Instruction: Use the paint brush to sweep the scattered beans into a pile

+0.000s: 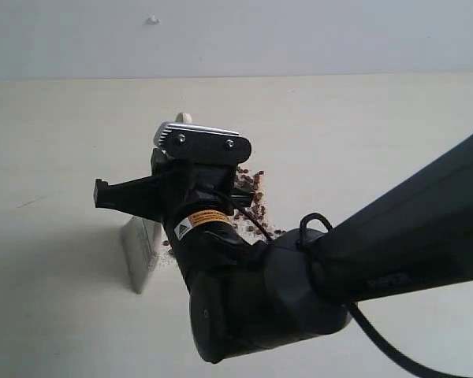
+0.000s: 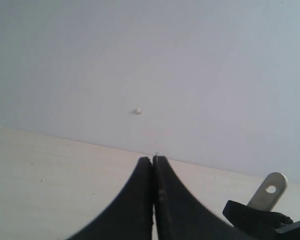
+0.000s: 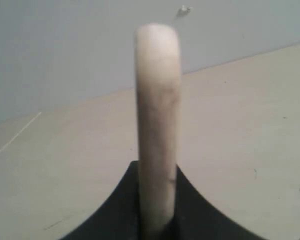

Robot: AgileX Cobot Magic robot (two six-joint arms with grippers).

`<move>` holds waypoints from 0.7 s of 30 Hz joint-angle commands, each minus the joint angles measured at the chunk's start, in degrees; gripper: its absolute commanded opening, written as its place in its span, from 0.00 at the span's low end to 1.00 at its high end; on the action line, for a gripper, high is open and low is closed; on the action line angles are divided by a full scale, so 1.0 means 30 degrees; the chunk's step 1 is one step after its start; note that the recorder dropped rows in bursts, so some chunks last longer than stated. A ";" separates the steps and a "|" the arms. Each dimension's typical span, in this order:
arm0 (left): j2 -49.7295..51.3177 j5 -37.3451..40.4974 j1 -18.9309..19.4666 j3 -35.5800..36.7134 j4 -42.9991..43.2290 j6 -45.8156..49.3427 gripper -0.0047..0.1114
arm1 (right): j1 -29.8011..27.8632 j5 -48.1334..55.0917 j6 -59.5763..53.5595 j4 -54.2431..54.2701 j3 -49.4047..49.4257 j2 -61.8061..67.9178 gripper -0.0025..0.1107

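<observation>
The paint brush (image 1: 140,250) stands nearly upright on the pale table (image 1: 55,134), head down and handle tip (image 1: 184,118) up. My right gripper (image 3: 157,169) is shut on its light wooden handle (image 3: 157,90). Reddish-brown beans (image 1: 250,186) cluster just right of the brush, and my right arm (image 1: 315,276) hides much of them. Whitish crumbs (image 1: 167,261) lie by the brush head. My left gripper (image 2: 153,160) is shut and empty, well above the table, with the handle's holed end (image 2: 270,191) off to one side.
A grey wall (image 1: 299,35) rises behind the table's far edge, with a small white bump (image 1: 152,20) on it. A black cable (image 1: 378,340) trails from the right arm. The right arm fills the lower right of the exterior view.
</observation>
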 commanded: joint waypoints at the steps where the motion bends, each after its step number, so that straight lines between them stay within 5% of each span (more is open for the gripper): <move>1: -0.0114 -0.0028 -0.0130 0.0047 0.0022 -0.0048 0.04 | 0.0010 -0.0058 -0.1849 0.0865 0.0022 -0.0038 0.02; 21: -0.0114 -0.0028 -0.0130 0.0047 0.0022 -0.0048 0.04 | -0.0370 -0.1101 -0.9732 0.4610 0.0022 -0.0038 0.02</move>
